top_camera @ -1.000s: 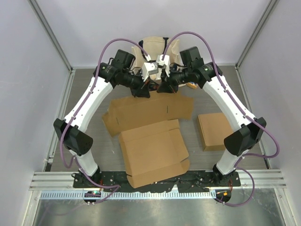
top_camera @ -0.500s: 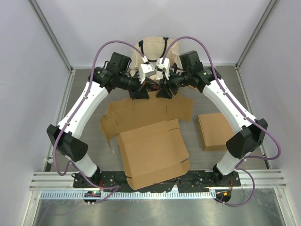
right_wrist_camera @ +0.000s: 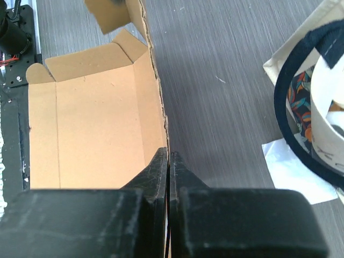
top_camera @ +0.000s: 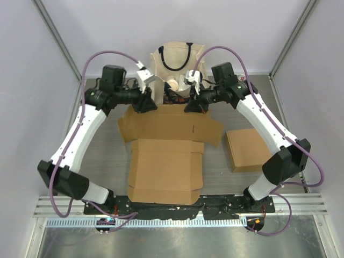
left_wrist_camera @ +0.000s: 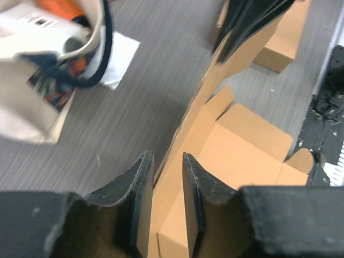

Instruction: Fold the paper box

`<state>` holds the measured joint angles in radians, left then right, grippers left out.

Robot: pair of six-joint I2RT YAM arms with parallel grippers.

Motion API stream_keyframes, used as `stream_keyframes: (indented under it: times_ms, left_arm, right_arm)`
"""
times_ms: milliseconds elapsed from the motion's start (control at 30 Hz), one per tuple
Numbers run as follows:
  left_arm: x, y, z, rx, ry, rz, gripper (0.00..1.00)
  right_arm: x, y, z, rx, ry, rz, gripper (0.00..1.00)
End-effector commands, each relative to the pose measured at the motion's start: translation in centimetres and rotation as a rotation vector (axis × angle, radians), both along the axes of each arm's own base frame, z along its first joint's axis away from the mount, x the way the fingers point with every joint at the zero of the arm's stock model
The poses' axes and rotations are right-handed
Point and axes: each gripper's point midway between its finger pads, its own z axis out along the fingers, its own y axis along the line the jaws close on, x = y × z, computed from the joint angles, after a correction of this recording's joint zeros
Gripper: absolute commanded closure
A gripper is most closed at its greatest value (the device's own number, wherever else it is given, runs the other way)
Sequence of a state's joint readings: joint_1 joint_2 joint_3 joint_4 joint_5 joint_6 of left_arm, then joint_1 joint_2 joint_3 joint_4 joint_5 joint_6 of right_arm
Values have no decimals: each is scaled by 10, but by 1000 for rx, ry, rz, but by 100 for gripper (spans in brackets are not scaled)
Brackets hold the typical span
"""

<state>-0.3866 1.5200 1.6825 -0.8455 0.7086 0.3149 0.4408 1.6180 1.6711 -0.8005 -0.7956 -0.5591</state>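
Observation:
The brown paper box (top_camera: 166,166) lies unfolded in the middle of the table, its far flap (top_camera: 166,121) raised toward the grippers. My right gripper (top_camera: 191,105) is shut on the far flap's edge, which runs straight into its closed jaws in the right wrist view (right_wrist_camera: 167,156). My left gripper (top_camera: 144,102) is at the flap's left end. In the left wrist view (left_wrist_camera: 164,166) its jaws stand a little apart, with the cardboard edge (left_wrist_camera: 188,123) running between them.
A cream tote bag (top_camera: 174,62) with dark handles stands just behind the grippers and also shows in the wrist views (left_wrist_camera: 32,80) (right_wrist_camera: 317,97). A white paper (right_wrist_camera: 293,166) lies beside it. A small folded box (top_camera: 246,150) sits at the right.
The box has swung from a skewed pose to square with the table and lies flatter. My left gripper has moved left along the far flap. Both arms have spread apart.

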Motion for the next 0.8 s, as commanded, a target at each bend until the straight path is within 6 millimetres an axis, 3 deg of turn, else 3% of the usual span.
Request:
stream_keyframes:
  times_ms: [0, 133, 267, 333, 367, 400, 433, 500, 533, 667, 767]
  left_arm:
    - [-6, 24, 20, -91, -85, 99, 72]
    - [-3, 24, 18, -77, -69, 106, 72]
    - [-2, 16, 9, -73, 6, 71, 62]
    - [-3, 12, 4, -60, 17, 54, 72]
    - [-4, 11, 2, -52, 14, 49, 85]
    - [-4, 9, 1, -50, 12, 41, 89]
    - [-4, 8, 1, -47, 6, 37, 92]
    - [-6, 3, 3, -45, -9, 20, 98]
    - [-6, 2, 7, -48, -20, 16, 99]
    - [-6, -2, 10, -41, -41, 1, 100]
    - [-8, -2, 10, -41, -43, -5, 100]
  right_arm:
    - [-5, -13, 43, 80, -125, -9, 99]
    - [-7, -15, 46, 97, -129, -4, 99]
    - [-8, -13, 47, 115, -121, 2, 99]
    - [-8, -12, 48, 118, -118, 1, 99]
    - [-7, -12, 48, 121, -117, -2, 98]
    - [-7, -11, 49, 127, -106, -15, 94]
    - [-2, -8, 53, 144, -124, -21, 78]
    - [-2, 0, 57, 166, -120, -17, 69]
    - [1, 5, 57, 162, -131, -24, 54]
    - [4, 45, 49, 137, -126, 35, 49]
    - [7, 57, 44, 101, -128, 58, 49]
